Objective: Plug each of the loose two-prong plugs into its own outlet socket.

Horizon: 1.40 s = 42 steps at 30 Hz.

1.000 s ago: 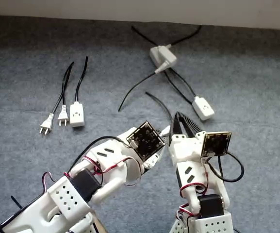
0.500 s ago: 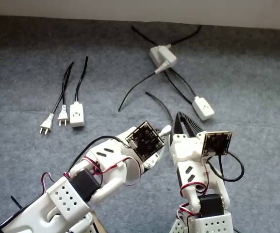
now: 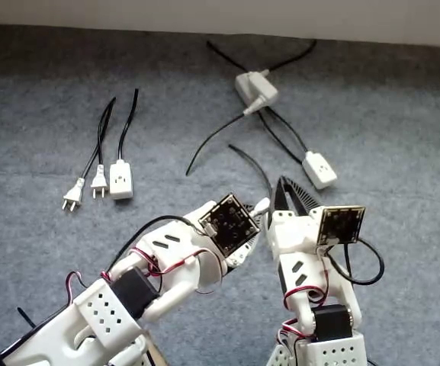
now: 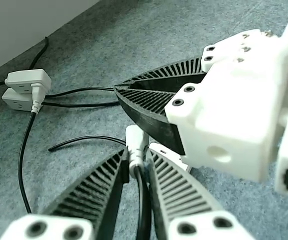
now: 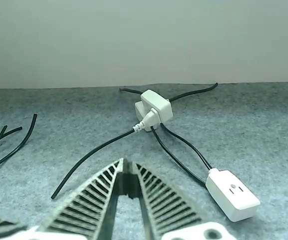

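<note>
My left gripper [image 4: 137, 159] is hemmed in by the right gripper [image 3: 282, 184] just beside it. I see carpet [image 3: 29, 259] near left and crossing cords [image 4: 84, 104] far left.

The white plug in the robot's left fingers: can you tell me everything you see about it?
The white plug is small and looks like smooth plastic. The left gripper is shut on it, one ribbed black finger on each side. Its black cable runs back between them. Its front end pokes out past the fingertips, over the grey carpet, close beside the right gripper. Its prongs cannot be made out.
</note>
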Motion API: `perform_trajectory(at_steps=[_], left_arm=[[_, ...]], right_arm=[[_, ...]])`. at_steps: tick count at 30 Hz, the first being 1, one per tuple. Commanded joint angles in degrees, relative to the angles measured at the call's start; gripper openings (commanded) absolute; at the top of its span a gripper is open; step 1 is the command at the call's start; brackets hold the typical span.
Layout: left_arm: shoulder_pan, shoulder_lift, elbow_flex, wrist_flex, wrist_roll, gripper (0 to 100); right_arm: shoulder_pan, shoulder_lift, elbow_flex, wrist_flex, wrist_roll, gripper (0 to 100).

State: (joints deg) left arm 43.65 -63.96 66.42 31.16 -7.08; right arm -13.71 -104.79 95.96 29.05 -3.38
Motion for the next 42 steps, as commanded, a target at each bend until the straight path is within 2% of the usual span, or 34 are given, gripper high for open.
perform_trajectory(at_steps=[1,10,16,19,22,26,29,31,36,42], left_arm=[[1.2,-2.3,-3.9,-2.3,0.4,1],[1.2,-2.5,-6.1,-1.5,0.4,1],[1.2,-2.2,-6.8,0.3,0.5,1],[1.2,-2.2,-4.9,-0.1,0.5,1],[1.2,-2.2,-3.6,-0.1,0.4,1],[1.2,-2.2,-3.5,-0.1,0.4,1],[1.2,0.8,-4.8,-0.1,0.5,1],[1.2,6.0,-7.5,0.2,0.6,1],[2.4,21.3,-17.0,0.3,0.5,1],[7.9,29.8,-25.1,0.4,-2.5,1]], right_arm=[[-0.8,0.0,7.9,0.3,1.7,0.7],[-4.0,0.0,7.2,6.8,4.1,0.7],[-3.3,-0.1,6.2,5.0,3.9,0.9],[2.7,-0.1,1.7,3.0,3.7,0.9],[10.9,-0.1,-1.4,3.0,-0.4,2.6],[20.0,0.3,0.2,3.4,-2.2,18.7],[23.5,0.0,1.8,8.6,-1.9,32.2],[25.2,0.0,1.7,13.3,-1.8,36.6],[29.6,-0.1,1.7,21.4,-1.8,36.8],[33.7,-0.1,2.0,23.1,0.4,36.8]])
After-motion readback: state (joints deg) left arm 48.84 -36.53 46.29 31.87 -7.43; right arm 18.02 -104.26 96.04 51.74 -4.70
